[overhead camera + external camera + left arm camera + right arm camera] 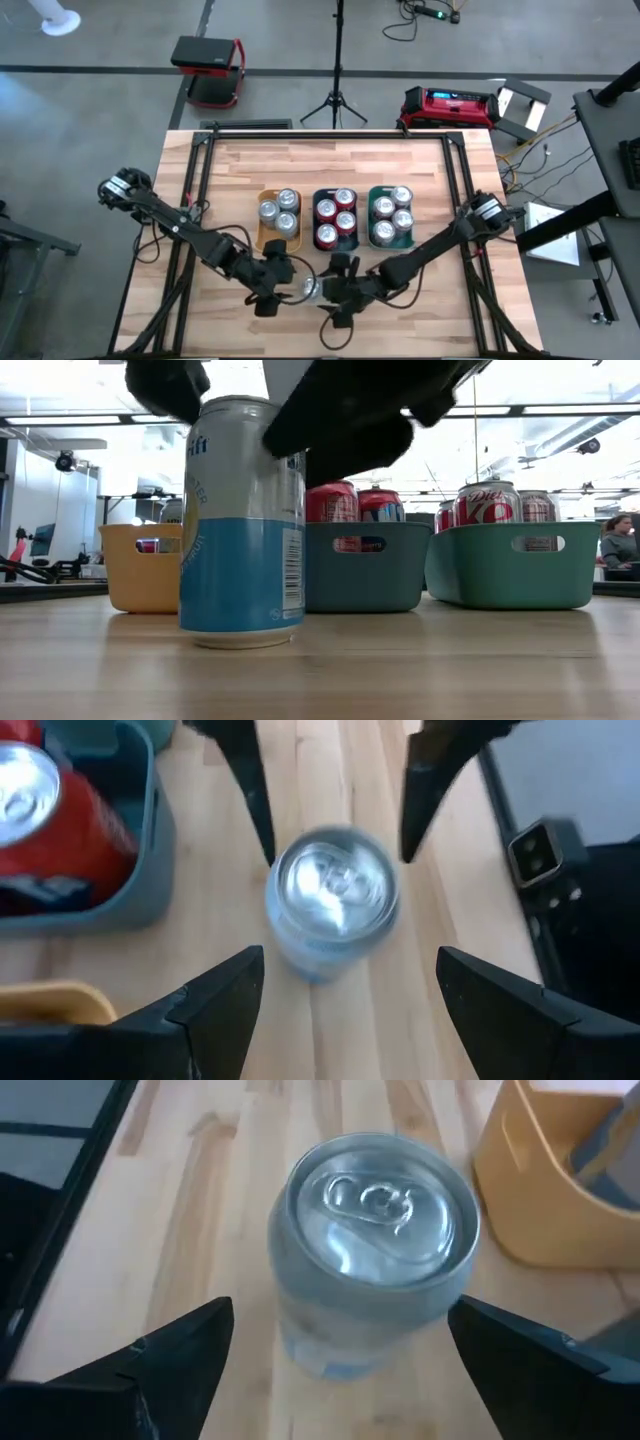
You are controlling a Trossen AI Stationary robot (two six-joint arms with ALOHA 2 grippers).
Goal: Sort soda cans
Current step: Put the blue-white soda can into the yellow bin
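1 loose can (243, 525), pale blue and white, stands upright on the table (330, 160) in front of the trays, and I have both grippers on either side of it. My left gripper (345, 995) is spread wide around it, fingers clear of the metal. My right gripper (345, 1355) is likewise open, straddling the same can without touching. Other cans sit sorted: 3 in the yellow tray (266, 233), 4 in the dark tray (352, 241), 4 in the green tray (406, 240).
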